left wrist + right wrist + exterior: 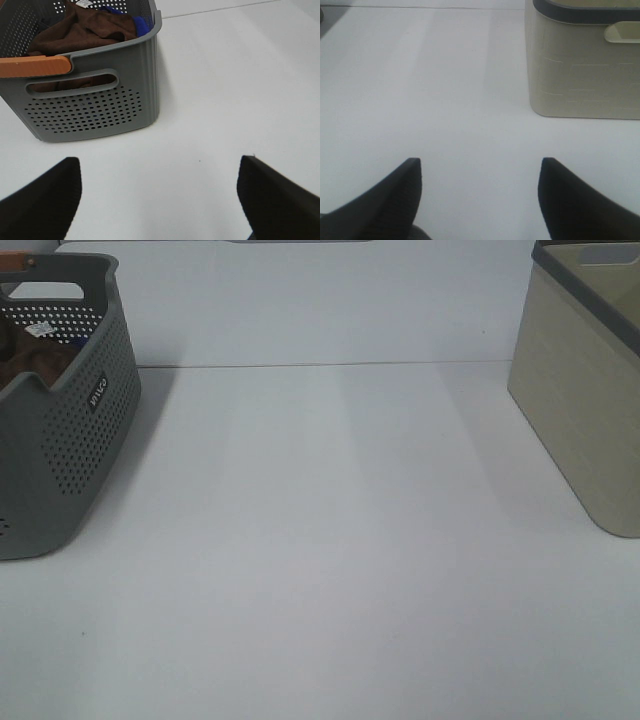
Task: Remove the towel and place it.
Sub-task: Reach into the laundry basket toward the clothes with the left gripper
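Observation:
The dark reddish-brown towel (80, 31) lies bunched inside the grey perforated basket (100, 107), and a brown fold of the towel (35, 365) shows at the far left of the high view. My left gripper (159, 192) is open with nothing between its fingers; it hovers over the white table short of the basket's handle side. My right gripper (479, 192) is also open and empty, over bare table beside the beige bin (585, 65). Neither arm appears in the high view.
A blue cloth (135, 22) lies in the grey basket (70, 430) beside the towel. An orange handle (35, 66) runs along the basket's rim. The beige bin (585, 390) with a dark grey rim stands at the right on the white table (330, 540).

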Robot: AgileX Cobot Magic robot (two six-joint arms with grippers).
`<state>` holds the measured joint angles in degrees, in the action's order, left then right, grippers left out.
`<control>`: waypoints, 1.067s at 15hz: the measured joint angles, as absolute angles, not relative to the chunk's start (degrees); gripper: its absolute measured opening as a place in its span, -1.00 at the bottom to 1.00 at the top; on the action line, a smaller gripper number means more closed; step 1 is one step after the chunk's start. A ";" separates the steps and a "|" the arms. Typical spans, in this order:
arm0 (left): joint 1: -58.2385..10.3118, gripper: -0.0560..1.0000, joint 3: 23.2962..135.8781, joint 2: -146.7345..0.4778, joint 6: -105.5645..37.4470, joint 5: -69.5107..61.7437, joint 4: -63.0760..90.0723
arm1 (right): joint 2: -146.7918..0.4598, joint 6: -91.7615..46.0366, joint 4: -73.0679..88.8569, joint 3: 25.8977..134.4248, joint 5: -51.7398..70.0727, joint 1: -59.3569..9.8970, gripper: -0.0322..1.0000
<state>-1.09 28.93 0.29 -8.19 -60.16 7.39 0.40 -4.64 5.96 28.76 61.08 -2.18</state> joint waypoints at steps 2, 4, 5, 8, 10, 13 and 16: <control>-1.09 0.63 28.93 0.29 -8.19 -60.16 7.39 | 0.40 -4.64 5.96 28.76 61.08 -2.18 0.30; -1.09 0.63 28.93 0.29 -8.19 -60.16 7.39 | 0.40 -4.64 5.96 28.76 61.08 -2.18 0.30; -1.09 0.63 28.93 0.29 -8.19 -60.16 7.39 | 0.40 -4.64 5.96 28.76 61.08 -2.18 0.30; -1.09 0.63 28.93 0.29 -8.19 -60.16 7.39 | 0.40 -4.64 5.96 28.76 61.08 -2.18 0.30; -1.09 0.63 28.93 0.29 -8.19 -60.16 7.39 | 0.40 -4.64 5.96 28.76 61.08 -2.18 0.30; -1.09 0.63 28.93 0.29 -8.19 -60.16 7.39 | 0.40 -4.64 5.96 28.76 61.08 -2.18 0.30; -1.09 0.63 28.93 0.29 -8.19 -60.16 7.39 | 0.40 -4.64 5.96 28.76 61.08 -2.18 0.30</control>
<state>-1.09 28.93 0.29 -8.19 -60.16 7.39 0.40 -4.64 5.96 28.76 61.08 -2.18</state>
